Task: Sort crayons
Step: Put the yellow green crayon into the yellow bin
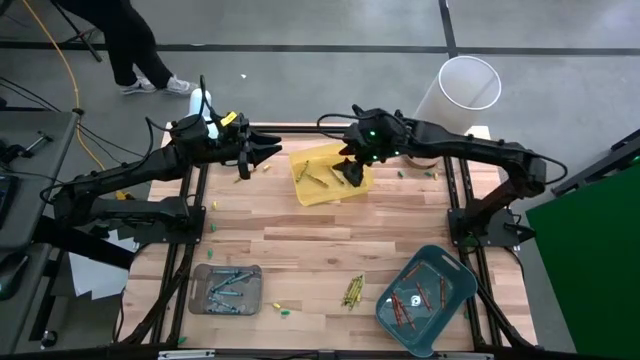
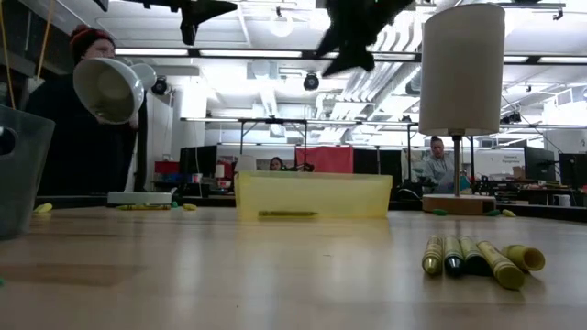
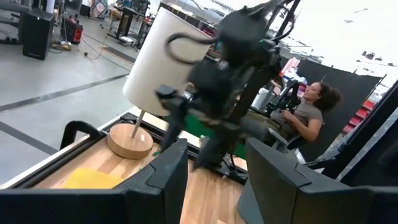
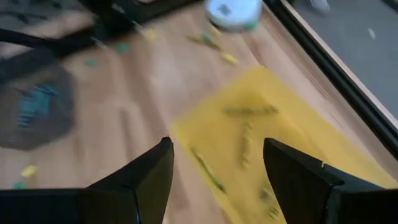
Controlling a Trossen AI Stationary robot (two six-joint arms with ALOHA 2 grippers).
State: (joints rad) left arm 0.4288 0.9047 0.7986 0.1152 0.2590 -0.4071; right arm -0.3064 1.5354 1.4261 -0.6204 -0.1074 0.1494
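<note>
The table (image 1: 330, 235) carried three trays: a yellow tray (image 1: 352, 188) at the far middle, a teal tray (image 1: 462, 277) at the near right, a grey tray (image 1: 199, 275) at the near left; the step in hand appeared to be a drop of a yellow-olive crayon into the yellow tray, judged from the right gripper (image 1: 350, 170) hanging just above it with jaws spread and nothing between them; several yellow-olive crayons (image 4: 247, 112) lay inside that tray, directly below and ahead of those jaws; the left gripper (image 1: 256, 152) waited beside the tray's left edge, jaws likewise apart and empty; the next move would call for a reach to the loose crayons by the yellow tray's left side, with the left gripper.
</note>
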